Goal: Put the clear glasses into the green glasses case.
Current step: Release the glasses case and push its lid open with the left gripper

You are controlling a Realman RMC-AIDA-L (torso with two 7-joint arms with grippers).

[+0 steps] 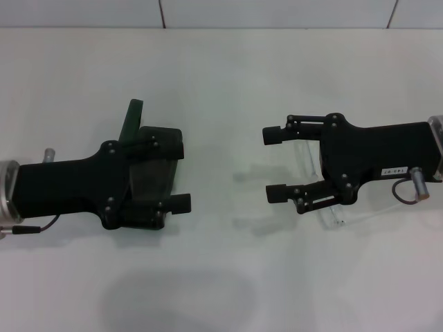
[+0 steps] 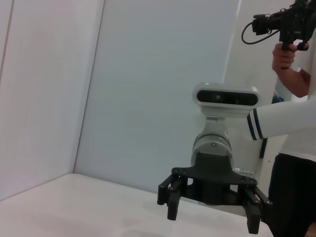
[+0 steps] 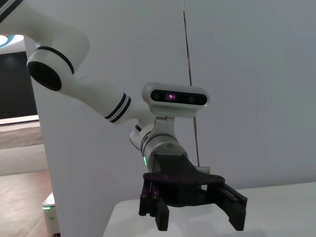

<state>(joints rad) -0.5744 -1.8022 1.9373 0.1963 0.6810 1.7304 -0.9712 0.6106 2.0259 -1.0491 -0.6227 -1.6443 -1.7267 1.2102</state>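
The left gripper (image 1: 181, 176) and right gripper (image 1: 277, 164) hang closest under the head camera, above the white table (image 1: 221, 83), each pointing inward at the other; both have their fingers spread apart and nothing between them; the left wrist view shows the right gripper (image 2: 212, 210) splayed, and the right wrist view shows the left gripper (image 3: 195, 215) the same.

The case (image 1: 135, 131) lies directly beneath the left gripper, largely hidden by it; its lid stands up just behind the gripper's far finger, so it looks open, though the inside cannot be seen; the glasses (image 1: 325, 211) lie under the right gripper, one clear arm poking out just past the base of the near finger and a bit of frame showing between the fingers; they rest on the table, well apart from the case.

As a judgement, the task is hardly begun: the case seems ready to receive, but the glasses are ungrasped and outside it; what is left is to pick them up, carry them across to the case, and set them down inside.
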